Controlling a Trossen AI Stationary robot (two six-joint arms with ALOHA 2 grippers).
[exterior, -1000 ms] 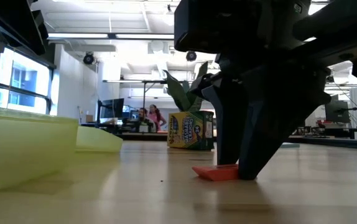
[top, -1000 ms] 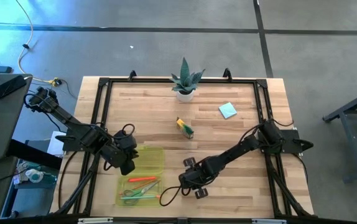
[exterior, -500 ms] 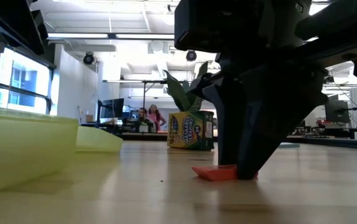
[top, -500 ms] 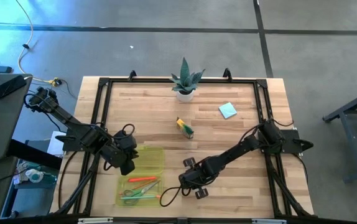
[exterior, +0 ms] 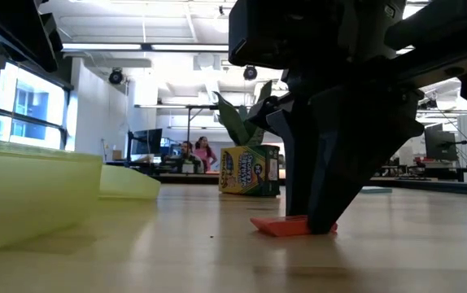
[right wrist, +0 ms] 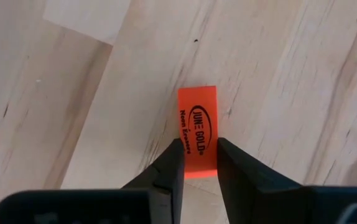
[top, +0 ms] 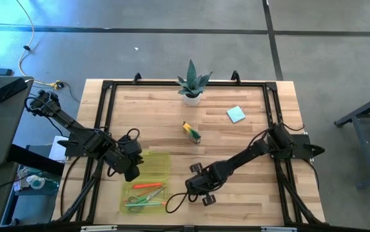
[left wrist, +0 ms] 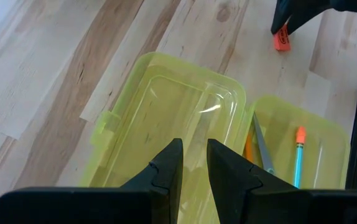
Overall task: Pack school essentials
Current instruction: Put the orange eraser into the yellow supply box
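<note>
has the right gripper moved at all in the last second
Yes, slightly. In the low view the right gripper has closed in on the red eraser: its nearer finger shifted toward the crayon box. The high view shows no shift.

The plant (top: 192, 82) stands at the middle of the desk's (top: 249, 138) far edge. The note pad (top: 236, 115) lies toward the far right corner. The crayon box (top: 192, 131) is near the centre. The case (top: 147, 180) lies at the near left, scissors (top: 140, 199) and pencils (top: 147, 185) in it. The eraser (right wrist: 198, 130) lies on the desk right of the case.

Pale matt wood-grain table (top: 249, 138) — glossy translucent plastic case (left wrist: 172, 118) — matt orange eraser (right wrist: 198, 127), printed black.
</note>
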